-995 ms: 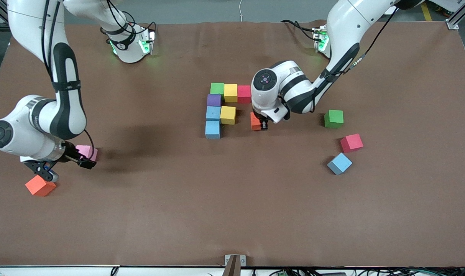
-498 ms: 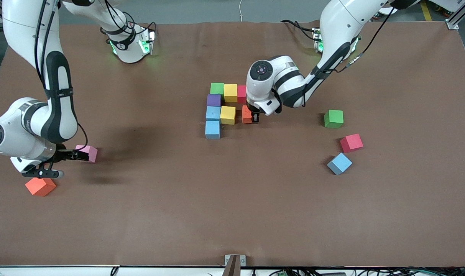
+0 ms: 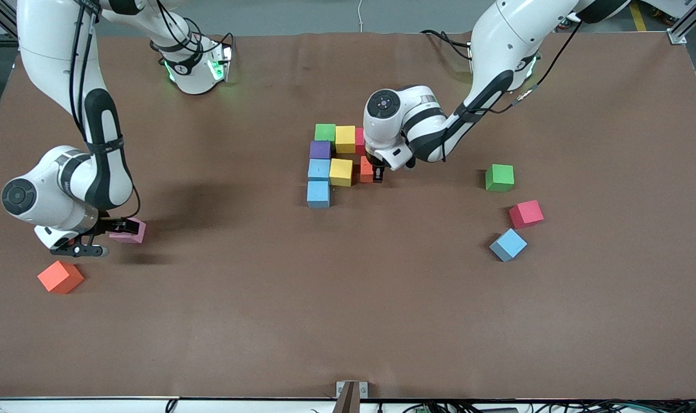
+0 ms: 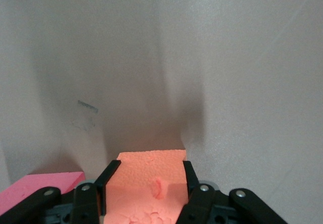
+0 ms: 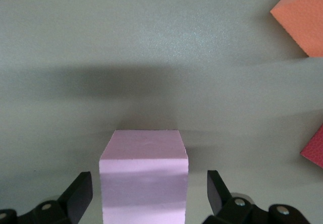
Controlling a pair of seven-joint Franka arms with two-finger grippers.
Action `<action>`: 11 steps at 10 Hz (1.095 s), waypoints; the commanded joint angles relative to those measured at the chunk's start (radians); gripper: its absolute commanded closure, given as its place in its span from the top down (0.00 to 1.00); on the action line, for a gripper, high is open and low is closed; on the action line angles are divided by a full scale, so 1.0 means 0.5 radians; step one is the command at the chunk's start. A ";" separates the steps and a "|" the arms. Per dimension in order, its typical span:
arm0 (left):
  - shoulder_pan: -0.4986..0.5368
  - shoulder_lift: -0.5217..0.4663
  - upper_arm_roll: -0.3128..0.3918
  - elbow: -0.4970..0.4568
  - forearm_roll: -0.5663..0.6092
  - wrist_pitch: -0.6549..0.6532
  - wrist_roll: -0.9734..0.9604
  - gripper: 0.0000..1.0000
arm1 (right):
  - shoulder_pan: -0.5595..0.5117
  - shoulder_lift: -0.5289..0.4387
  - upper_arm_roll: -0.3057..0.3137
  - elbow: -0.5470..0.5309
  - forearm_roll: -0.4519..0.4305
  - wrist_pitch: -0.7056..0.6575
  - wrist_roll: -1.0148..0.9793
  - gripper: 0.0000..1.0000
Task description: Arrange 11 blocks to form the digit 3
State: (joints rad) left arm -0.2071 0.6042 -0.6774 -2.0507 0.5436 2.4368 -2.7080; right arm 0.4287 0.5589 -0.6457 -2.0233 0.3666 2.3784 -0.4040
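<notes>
Toward the right arm's end of the table [image 3: 267,321], a loose orange block [image 3: 60,276] lies nearest the front camera, and the right end effector [image 3: 113,233] sits low around the pink block [image 3: 131,230] – its fingers [image 5: 78,193] spread wide on either side of the cube without touching it, so nothing is held.

In the middle of the table stands the partial digit 3: a row of green [image 3: 325,132], yellow [image 3: 345,138] and red [image 3: 359,140] cubes, then a column of purple [image 3: 320,149] and two light blue cubes [image 3: 319,170], with a second yellow cube [image 3: 341,171] beside the upper blue one.

The left end effector [image 3: 373,172] is clamped tight on an orange cube [image 4: 147,183], held just beside that second yellow cube.

Toward the left arm's end lie a green block [image 3: 500,177], a red block [image 3: 526,214] and a blue block [image 3: 508,245] – all well apart from the figure
</notes>
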 commanded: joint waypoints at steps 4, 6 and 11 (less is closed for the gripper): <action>-0.031 0.037 -0.004 0.095 0.048 0.017 -0.069 0.28 | 0.002 -0.041 0.036 -0.089 0.012 0.145 -0.084 0.45; -0.058 0.068 0.005 0.113 0.051 0.017 -0.069 0.28 | -0.014 -0.047 0.037 -0.111 0.012 0.161 -0.161 0.22; -0.061 0.095 0.017 0.150 0.060 0.014 -0.069 0.28 | 0.072 -0.231 0.033 0.049 0.203 -0.096 -0.119 0.18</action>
State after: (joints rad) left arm -0.2298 0.6368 -0.6753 -1.9975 0.5449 2.4399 -2.7080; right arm 0.4490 0.4868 -0.6325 -2.0062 0.4475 2.3625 -0.4558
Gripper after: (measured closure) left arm 0.458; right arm 0.471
